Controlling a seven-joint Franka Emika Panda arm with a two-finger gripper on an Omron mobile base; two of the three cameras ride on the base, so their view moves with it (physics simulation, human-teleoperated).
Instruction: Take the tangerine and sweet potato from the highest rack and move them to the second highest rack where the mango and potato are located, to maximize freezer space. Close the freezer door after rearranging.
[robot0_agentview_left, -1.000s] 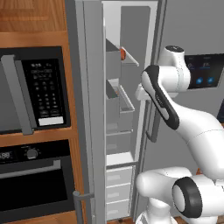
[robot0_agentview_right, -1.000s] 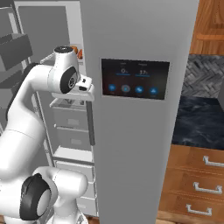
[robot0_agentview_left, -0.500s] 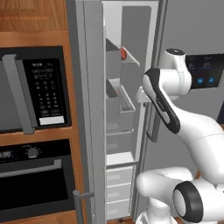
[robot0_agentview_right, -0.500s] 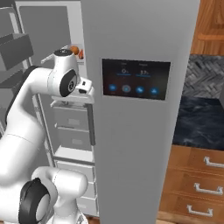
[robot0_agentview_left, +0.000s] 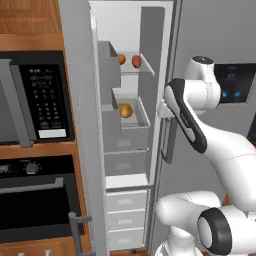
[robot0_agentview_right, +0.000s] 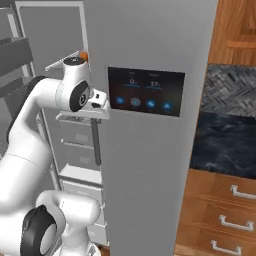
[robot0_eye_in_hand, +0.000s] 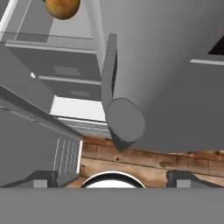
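Note:
The freezer (robot0_agentview_left: 131, 30) stands open, its freezer door (robot0_agentview_left: 82, 125) swung out to the left. On the highest rack (robot0_agentview_left: 145, 70) sit the red-orange sweet potato and, left of it, the orange tangerine. A yellow-brown potato (robot0_eye_in_hand: 63, 8) lies on the second highest rack (robot0_agentview_left: 131, 132); in the left base view I cannot tell it from the mango. My gripper (robot0_eye_in_hand: 112, 177) is open and holds nothing. It hangs outside the freezer's right edge, below and in front of the racks.
The dispenser door's dark bar handle (robot0_eye_in_hand: 114, 87) hangs close in front of the hand, with the blue-lit panel (robot0_agentview_right: 146, 90) to its right. Door bins (robot0_agentview_left: 109, 65) jut from the freezer door. Grey drawers (robot0_agentview_left: 127, 205) fill the freezer's lower part. Microwave (robot0_agentview_left: 45, 97) and oven (robot0_agentview_left: 35, 200) stand at left.
The jaws have gone from shut to wide open. My base has shifted to the right, and the freezer door's bins cover less of the racks. The arm has barely moved.

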